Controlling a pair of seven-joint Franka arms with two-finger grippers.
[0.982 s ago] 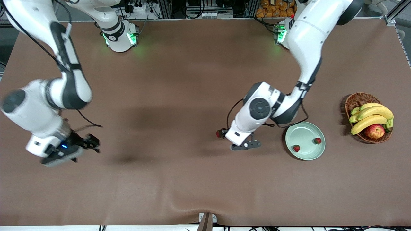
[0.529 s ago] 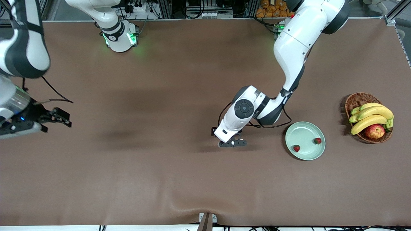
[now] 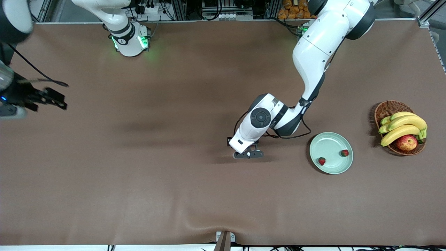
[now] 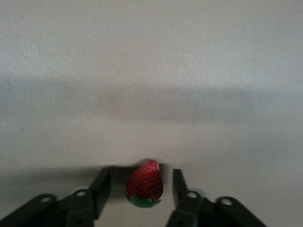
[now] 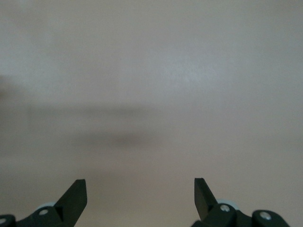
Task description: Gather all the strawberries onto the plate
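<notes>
A red strawberry (image 4: pixel 145 183) with a green cap lies on the brown table between the fingers (image 4: pixel 101 187) of my left gripper (image 4: pixel 141 172). A narrow gap shows on each side of the berry. In the front view the left gripper (image 3: pixel 248 154) is down at the table, beside the mint-green plate (image 3: pixel 331 144) toward the right arm's end, and its hand hides that berry. Two more strawberries (image 3: pixel 321 160) (image 3: pixel 344 152) lie in the plate. My right gripper (image 3: pixel 52 98) hangs open and empty over the table's end by the right arm, as the right wrist view (image 5: pixel 140 188) also shows.
A wicker basket (image 3: pixel 386 108) with bananas (image 3: pixel 402 126) and a red-yellow apple (image 3: pixel 406 142) stands beside the plate at the left arm's end of the table. A wrinkle runs through the brown cloth (image 3: pixel 195 218) near the front edge.
The left gripper has shifted toward the right arm's end and settled around the strawberry, its fingers drawing closer together. The right arm has pulled back toward its end of the table.
</notes>
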